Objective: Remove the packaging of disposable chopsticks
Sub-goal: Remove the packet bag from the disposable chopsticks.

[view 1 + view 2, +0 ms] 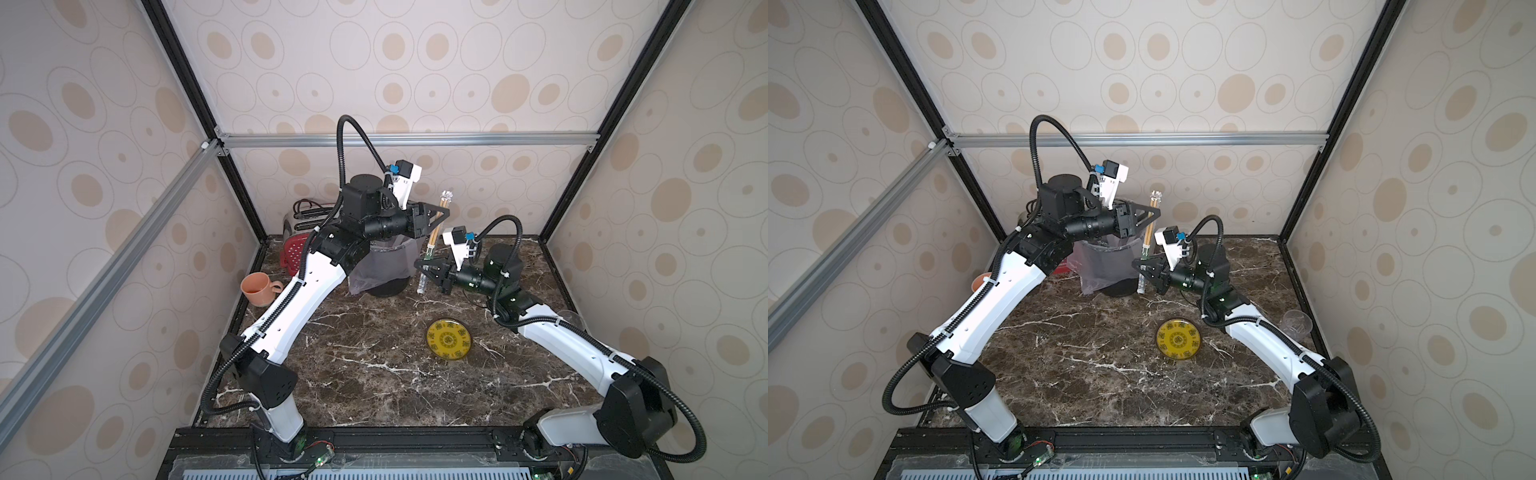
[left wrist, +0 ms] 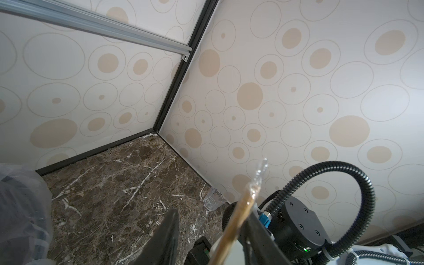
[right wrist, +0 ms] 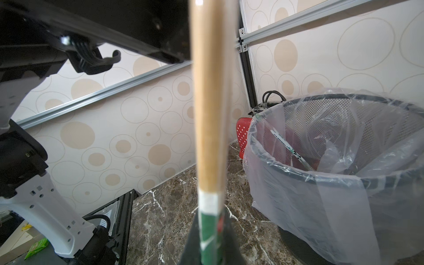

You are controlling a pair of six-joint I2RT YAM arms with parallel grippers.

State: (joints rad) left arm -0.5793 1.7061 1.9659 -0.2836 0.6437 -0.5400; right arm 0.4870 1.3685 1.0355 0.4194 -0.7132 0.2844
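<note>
The disposable chopsticks (image 1: 437, 226) stand nearly upright in the air beside the bin, inside the packaging (image 1: 422, 282), a clear sleeve whose crinkled tip (image 2: 260, 169) sticks out past their upper end. My right gripper (image 1: 428, 266) is shut on the sleeve's green printed section (image 3: 210, 229), low on the sticks (image 3: 207, 114). Higher up, my left gripper (image 1: 440, 214) is open around the tan sticks (image 2: 241, 213). They lie against one finger (image 2: 257, 231), and the other finger (image 2: 167, 231) stands well apart.
A grey mesh bin (image 3: 321, 119) lined with a translucent bag stands just behind the sticks, with a wrapper strip (image 3: 289, 146) inside. A yellow dish (image 1: 449, 338) lies mid-table. An orange mug (image 1: 259, 286), a toaster (image 1: 299, 218) and a clear cup (image 1: 1296, 324) sit near the walls.
</note>
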